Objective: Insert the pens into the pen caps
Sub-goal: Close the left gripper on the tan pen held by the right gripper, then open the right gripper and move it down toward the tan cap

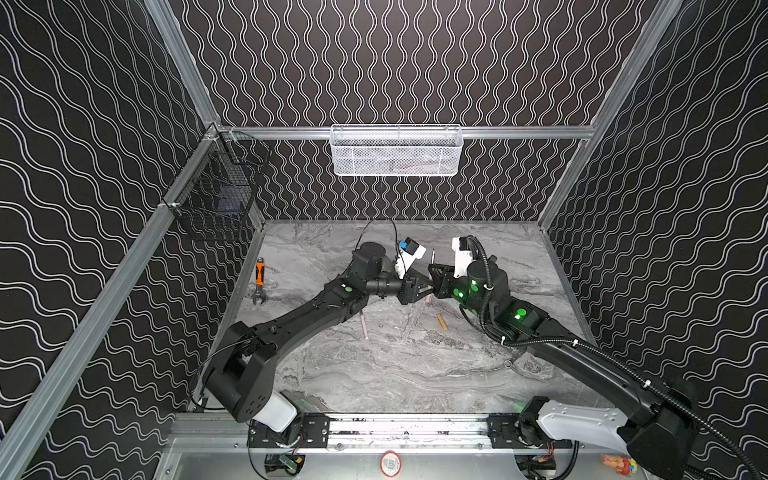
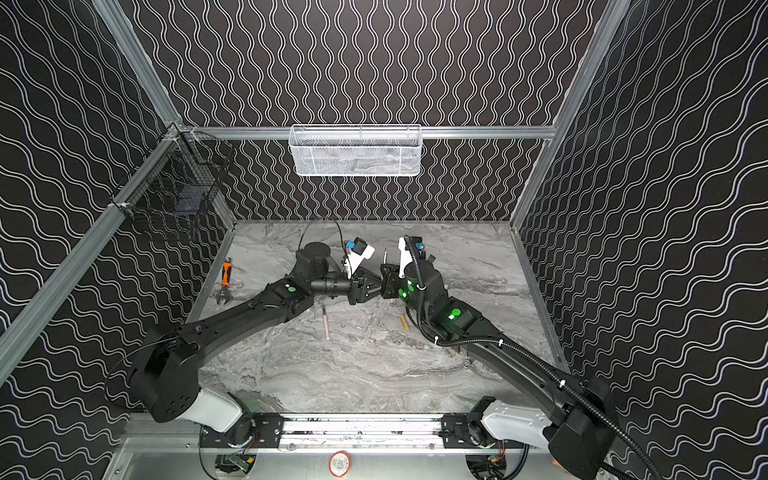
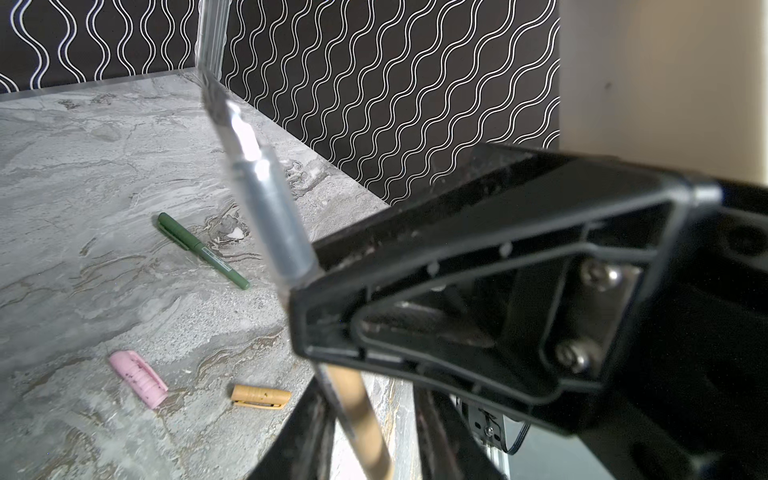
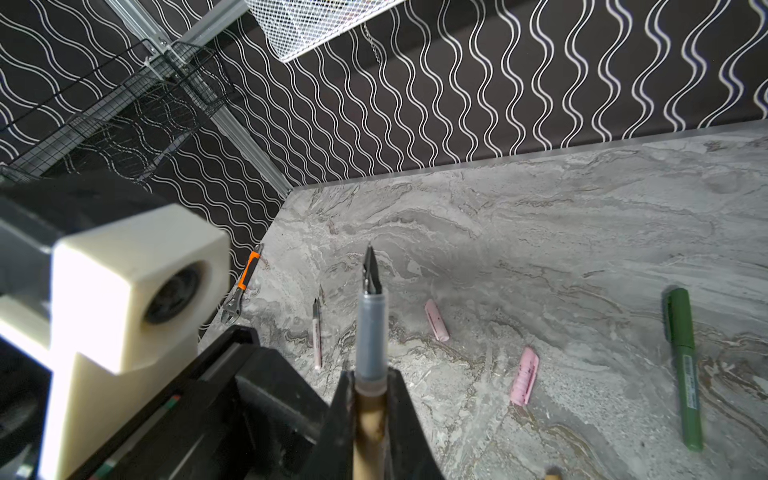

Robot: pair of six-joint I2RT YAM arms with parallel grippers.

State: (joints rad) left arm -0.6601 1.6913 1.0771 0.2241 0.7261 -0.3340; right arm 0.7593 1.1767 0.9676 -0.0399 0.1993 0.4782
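Right fingers: pinching gold-tan pen, grey grip and nib protruding, clear of surface; left fingers: flanking same pen's tan barrel, spread or pinching impossible to tell; lying on surface: gold-tan cap, pink cap, second pink cap, uncapped pink pen, capped green pen; pink caps between the two lying pens; orange-handled wrench at surface's left edge, well apart.

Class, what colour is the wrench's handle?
Orange; the wrench shows best in a top view.
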